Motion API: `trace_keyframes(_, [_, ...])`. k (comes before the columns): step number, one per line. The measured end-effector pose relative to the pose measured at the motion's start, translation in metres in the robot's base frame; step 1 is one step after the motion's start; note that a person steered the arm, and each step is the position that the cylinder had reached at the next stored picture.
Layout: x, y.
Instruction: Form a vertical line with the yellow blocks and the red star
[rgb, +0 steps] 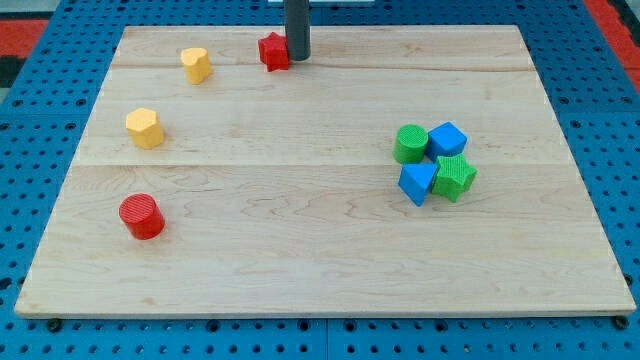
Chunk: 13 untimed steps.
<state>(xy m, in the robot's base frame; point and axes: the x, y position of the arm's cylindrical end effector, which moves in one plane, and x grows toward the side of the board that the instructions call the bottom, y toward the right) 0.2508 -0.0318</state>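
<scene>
The red star (272, 51) lies near the view's top, left of centre, on the wooden board (320, 240). My tip (297, 58) stands right against the star's right side. A yellow block (196, 64), roughly heart-shaped, lies to the star's left. A second yellow block (144, 128), hexagonal, lies lower and further left.
A red cylinder (141, 216) sits at the lower left. At the right is a tight cluster: a green cylinder (410, 144), a blue cube (448, 139), a blue triangular block (416, 183) and a green block (455, 177). A blue pegboard surrounds the board.
</scene>
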Motion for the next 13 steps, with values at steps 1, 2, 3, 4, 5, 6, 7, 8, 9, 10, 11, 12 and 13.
trace_keyframes(1, [0.000, 0.005])
trace_keyframes(2, [-0.005, 0.004])
trace_keyframes(3, [-0.011, 0.009])
trace_keyframes(4, [-0.016, -0.016])
trace_keyframes(5, [-0.016, -0.086])
trace_keyframes(6, [-0.016, -0.086])
trace_keyframes(7, [-0.015, -0.099])
trace_keyframes(8, [0.005, -0.125])
trace_keyframes(9, [0.008, -0.134])
trace_keyframes(10, [0.007, -0.141])
trace_keyframes(11, [0.006, -0.160])
trace_keyframes(12, [0.006, -0.184])
trace_keyframes(13, [0.007, -0.201])
